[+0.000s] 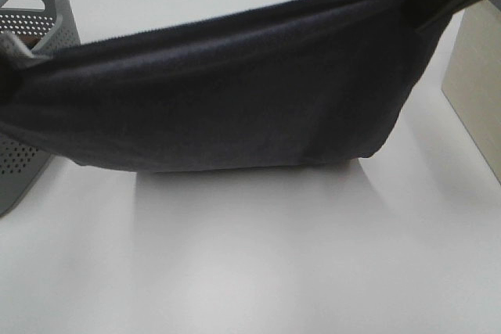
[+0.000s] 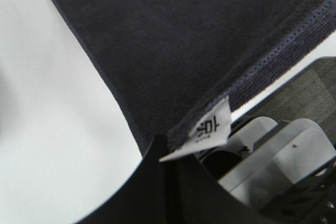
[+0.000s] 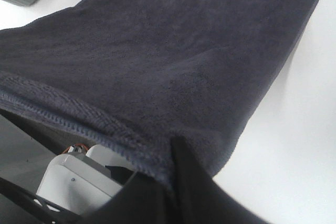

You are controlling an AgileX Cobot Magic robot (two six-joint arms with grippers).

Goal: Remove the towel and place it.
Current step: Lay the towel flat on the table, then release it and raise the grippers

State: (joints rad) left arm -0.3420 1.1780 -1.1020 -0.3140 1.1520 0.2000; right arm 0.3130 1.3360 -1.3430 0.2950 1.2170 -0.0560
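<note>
Dark towel (image 1: 235, 99) hangs spread above the table (image 1: 313, 256). Fingers of left gripper (image 2: 167, 145) and right gripper (image 3: 171, 153) each pinch its hemmed edge.

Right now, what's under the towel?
Below the towel, only bare white table and its shadow show. Its left end covers part of the grey basket. Anything on the table directly behind the cloth is hidden.

The towel (image 1: 235, 99) hides part of the edge-cropped grey basket (image 1: 56, 33), and print on the tag (image 2: 210, 127) is unreadable.
</note>
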